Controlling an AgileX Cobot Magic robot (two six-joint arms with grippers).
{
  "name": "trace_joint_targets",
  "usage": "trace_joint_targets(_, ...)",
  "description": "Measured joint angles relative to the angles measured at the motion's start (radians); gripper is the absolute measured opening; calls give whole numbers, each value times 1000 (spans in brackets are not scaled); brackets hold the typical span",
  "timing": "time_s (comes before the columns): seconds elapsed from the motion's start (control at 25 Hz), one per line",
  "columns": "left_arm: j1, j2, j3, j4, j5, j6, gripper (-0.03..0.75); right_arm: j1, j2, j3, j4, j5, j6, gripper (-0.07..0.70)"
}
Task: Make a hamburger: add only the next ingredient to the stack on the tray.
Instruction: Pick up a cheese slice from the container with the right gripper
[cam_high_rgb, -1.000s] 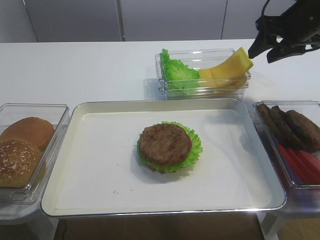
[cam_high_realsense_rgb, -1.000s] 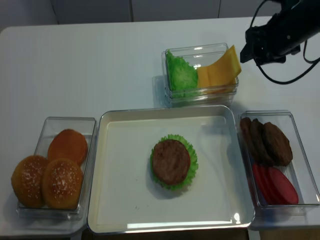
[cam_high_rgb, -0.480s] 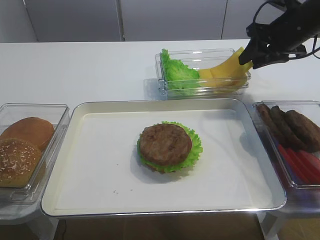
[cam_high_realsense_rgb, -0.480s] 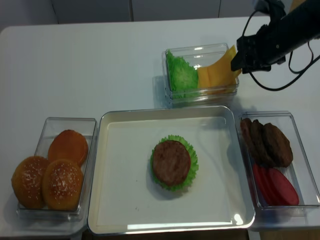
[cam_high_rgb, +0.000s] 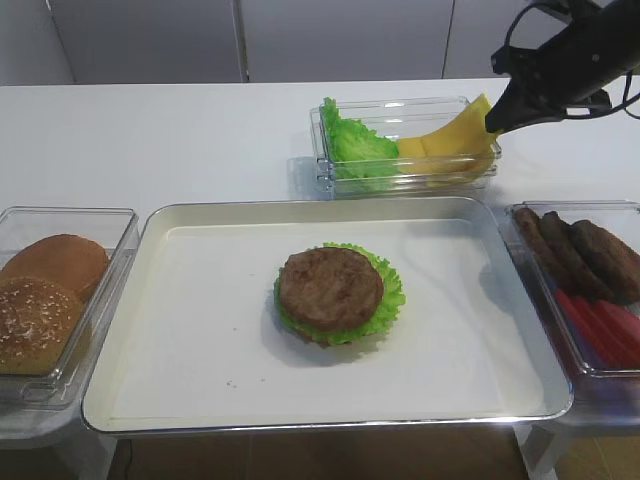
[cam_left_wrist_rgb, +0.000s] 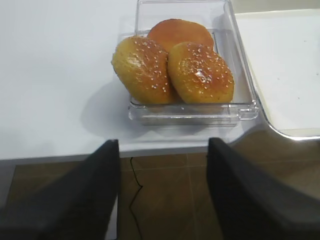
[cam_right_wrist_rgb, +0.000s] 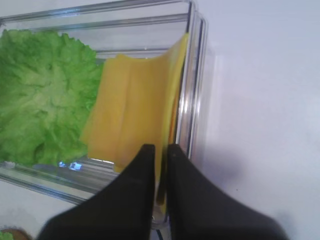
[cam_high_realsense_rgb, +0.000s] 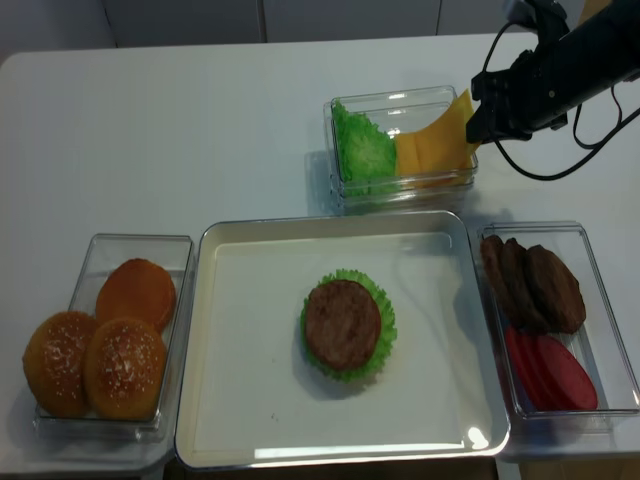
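Observation:
The stack, a brown patty (cam_high_rgb: 330, 290) on a green lettuce leaf (cam_high_rgb: 392, 297), lies in the middle of the bare metal tray (cam_high_rgb: 150, 232). Yellow cheese slices (cam_high_rgb: 448, 143) lean in the right half of a clear tub (cam_high_rgb: 400, 104) behind the tray. My right gripper (cam_high_rgb: 497, 118) is at that tub's right end. In the right wrist view its jaws (cam_right_wrist_rgb: 161, 150) are shut on the upturned edge of a cheese slice (cam_right_wrist_rgb: 132, 100), just inside the tub wall. My left gripper (cam_left_wrist_rgb: 163, 143) shows only in the left wrist view, open and empty, off the table's front edge.
Green lettuce leaves (cam_high_rgb: 355, 145) fill the left half of the cheese tub. A tub of sesame buns (cam_high_rgb: 50, 290) stands left of the tray. A tub with dark patties and red strips (cam_high_rgb: 590, 270) stands right of it. The right arm's cable (cam_high_realsense_rgb: 560, 160) hangs over the table.
My right gripper has come down and left from above the tub's right end onto the raised cheese corner, and its jaws have gone from wide open to shut on it.

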Motion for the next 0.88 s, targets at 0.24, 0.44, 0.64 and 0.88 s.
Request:
trace_joint_targets(0.24, 0, 0, 0, 0, 0, 0, 411, 0, 0, 0, 0, 0, -5, 29)
trace_joint_targets(0.44, 0, 0, 0, 0, 0, 0, 411, 0, 0, 0, 1, 0, -22, 27)
trace_joint_targets(0.64, 0, 0, 0, 0, 0, 0, 411, 0, -25, -6, 5, 0, -33, 27)
trace_joint_targets(0.88, 0, 0, 0, 0, 0, 0, 411, 0, -50, -10, 9, 2, -31, 26)
